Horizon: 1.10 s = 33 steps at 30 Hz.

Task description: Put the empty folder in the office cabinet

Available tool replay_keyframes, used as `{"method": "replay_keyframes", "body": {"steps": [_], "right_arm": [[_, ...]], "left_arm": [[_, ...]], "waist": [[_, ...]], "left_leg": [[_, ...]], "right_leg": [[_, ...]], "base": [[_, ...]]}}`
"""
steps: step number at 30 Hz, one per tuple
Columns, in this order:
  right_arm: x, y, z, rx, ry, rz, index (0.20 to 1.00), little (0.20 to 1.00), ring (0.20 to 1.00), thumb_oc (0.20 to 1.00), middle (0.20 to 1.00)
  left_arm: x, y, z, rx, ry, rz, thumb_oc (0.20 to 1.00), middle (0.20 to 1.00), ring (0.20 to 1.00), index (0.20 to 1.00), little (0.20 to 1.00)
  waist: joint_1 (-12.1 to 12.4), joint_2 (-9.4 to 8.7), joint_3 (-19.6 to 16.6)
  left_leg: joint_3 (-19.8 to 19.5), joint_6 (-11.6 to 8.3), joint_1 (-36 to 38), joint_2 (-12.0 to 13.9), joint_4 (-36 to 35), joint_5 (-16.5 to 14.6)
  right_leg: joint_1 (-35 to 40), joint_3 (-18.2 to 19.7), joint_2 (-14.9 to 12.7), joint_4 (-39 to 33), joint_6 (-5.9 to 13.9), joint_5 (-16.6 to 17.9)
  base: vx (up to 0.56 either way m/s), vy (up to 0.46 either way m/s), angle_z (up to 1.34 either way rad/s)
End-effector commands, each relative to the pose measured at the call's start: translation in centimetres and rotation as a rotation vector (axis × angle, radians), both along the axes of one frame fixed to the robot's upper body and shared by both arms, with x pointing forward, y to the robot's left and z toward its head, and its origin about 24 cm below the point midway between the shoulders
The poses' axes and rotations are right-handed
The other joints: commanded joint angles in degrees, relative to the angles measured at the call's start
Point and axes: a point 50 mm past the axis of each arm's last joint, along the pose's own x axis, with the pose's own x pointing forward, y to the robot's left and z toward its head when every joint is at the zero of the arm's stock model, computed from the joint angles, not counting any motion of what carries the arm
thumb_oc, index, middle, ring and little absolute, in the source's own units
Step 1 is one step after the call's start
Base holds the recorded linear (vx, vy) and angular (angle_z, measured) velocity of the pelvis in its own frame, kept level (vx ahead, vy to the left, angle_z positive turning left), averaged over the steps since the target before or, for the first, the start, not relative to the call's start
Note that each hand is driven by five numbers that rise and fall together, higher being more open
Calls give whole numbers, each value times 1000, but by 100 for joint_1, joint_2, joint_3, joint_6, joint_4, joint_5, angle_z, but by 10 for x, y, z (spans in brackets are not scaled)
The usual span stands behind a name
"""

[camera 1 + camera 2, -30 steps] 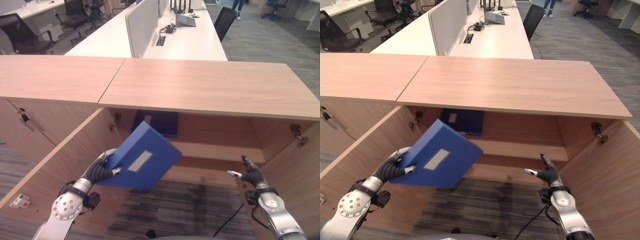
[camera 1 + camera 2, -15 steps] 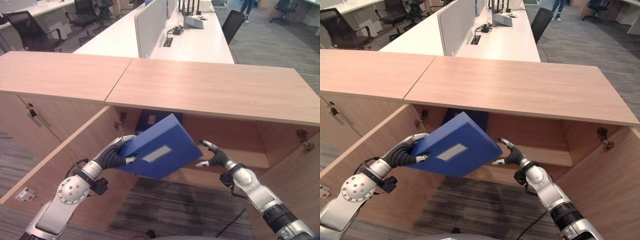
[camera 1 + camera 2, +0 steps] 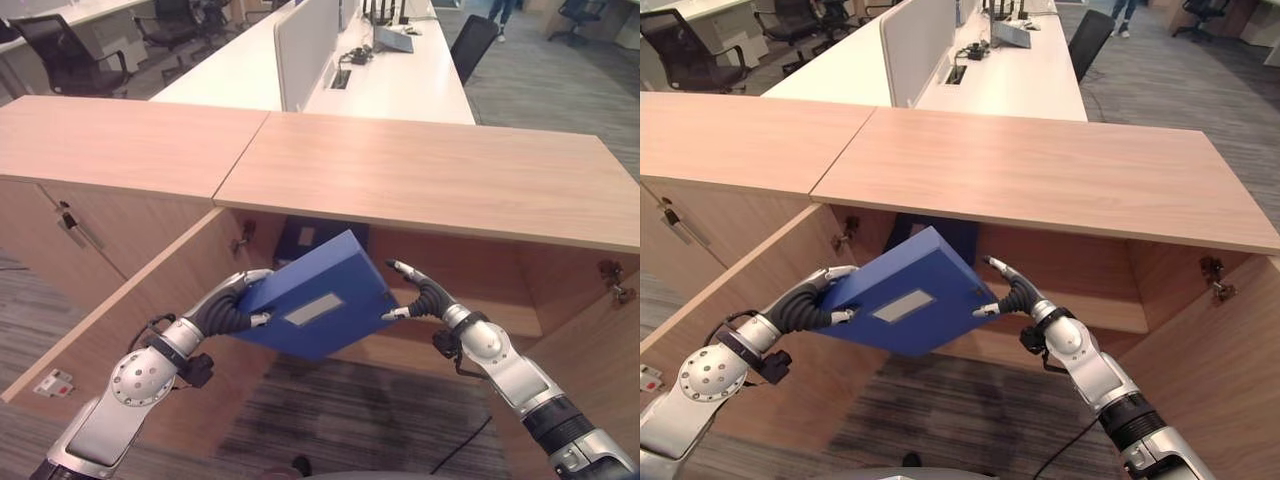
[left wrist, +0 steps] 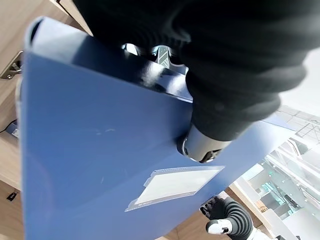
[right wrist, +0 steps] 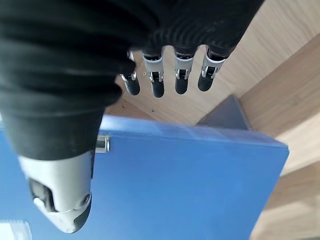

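A blue folder (image 3: 320, 300) with a clear label pocket hangs tilted in front of the open office cabinet (image 3: 420, 180). My left hand (image 3: 228, 310) is shut on its left edge, with fingers curled underneath and the thumb (image 4: 205, 145) pressed on its face. At the folder's right corner is my right hand (image 3: 428, 298), open. Its thumb (image 5: 60, 200) rests on the blue cover, and its straight fingers (image 5: 182, 80) reach past the edge toward the cabinet's inside. A second dark blue folder (image 3: 310, 238) stands at the back left of the cabinet shelf (image 3: 500, 312).
The cabinet's left door (image 3: 120, 310) and right door (image 3: 600, 360) stand swung open on either side of me. A closed cabinet with a handle (image 3: 70, 225) adjoins on the left. Behind are white desks with a partition (image 3: 310, 40) and black office chairs (image 3: 60, 60).
My right hand has swung in from the far right and come up against the folder's right corner. The left hand has lifted the folder up and forward toward the cabinet opening.
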Motion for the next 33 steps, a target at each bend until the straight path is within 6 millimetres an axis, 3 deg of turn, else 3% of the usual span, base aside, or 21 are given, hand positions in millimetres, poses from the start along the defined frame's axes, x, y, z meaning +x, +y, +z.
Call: {"method": "replay_keyframes", "body": {"steps": [1,19,20,21,22,27,30,31,33], "right_arm": [[11,28,34,56,-125,156,1000,1000,1000,1000,1000],[7,76,6,37,45,365,1000,1000,1000,1000,1000],[7,80,1,41,69,370,918,918,918,918,918],[7,80,1,42,68,370,351,351,351,351,351],[6,85,-5,45,108,384,200,200,200,200,200],[3,95,-12,90,169,409,200,200,200,200,200],[-8,97,-30,321,333,318,200,200,200,200,200],[-19,103,-41,478,453,284,200,200,200,200,200],[-26,106,-47,548,512,270,200,200,200,200,200]], "left_arm": [[4,-25,43,-63,-223,-158,200,200,200,200,200],[-7,-66,90,-149,-378,-453,200,200,200,200,200],[-8,-69,93,-158,-383,-476,200,200,200,200,200],[-8,-69,93,-157,-383,-477,200,200,200,200,200],[-8,-72,97,-168,-386,-501,200,200,200,200,200],[-7,-78,101,-189,-401,-532,200,200,200,200,200],[-4,-80,101,-224,-399,-526,200,200,200,200,200],[-3,-82,97,-242,-377,-521,200,200,200,200,200],[-1,-82,94,-247,-365,-516,200,200,200,200,200]], "waist": [[-37,-213,-220],[-18,-242,-266],[-10,-244,-266],[-9,-247,-264],[1,-251,-278],[17,-263,-282],[13,-265,-273],[3,-261,-255],[1,-265,-249]], "left_leg": [[-263,-66,204,3,18,-616],[-302,-85,183,-6,18,-611],[-306,-87,181,-6,18,-612],[-306,-87,181,-6,18,-612],[-315,-92,179,-6,18,-611],[-325,-101,175,-10,18,-608],[-327,-99,177,-14,18,-602],[-315,-101,174,-14,18,-593],[-310,-104,172,-15,18,-589]], "right_leg": [[3,-96,-241,40,338,-124],[14,-116,-254,40,346,-109],[17,-117,-256,40,346,-104],[17,-117,-256,40,346,-104],[26,-127,-258,40,346,-102],[35,-145,-260,40,346,-100],[39,-154,-264,40,344,-92],[31,-161,-265,40,341,-84],[28,-164,-267,40,341,-80]], "base": [[0,0,0],[0,0,0],[0,0,0],[0,0,0],[0,0,0],[0,0,0],[0,0,0],[0,0,0],[0,0,0]]}}
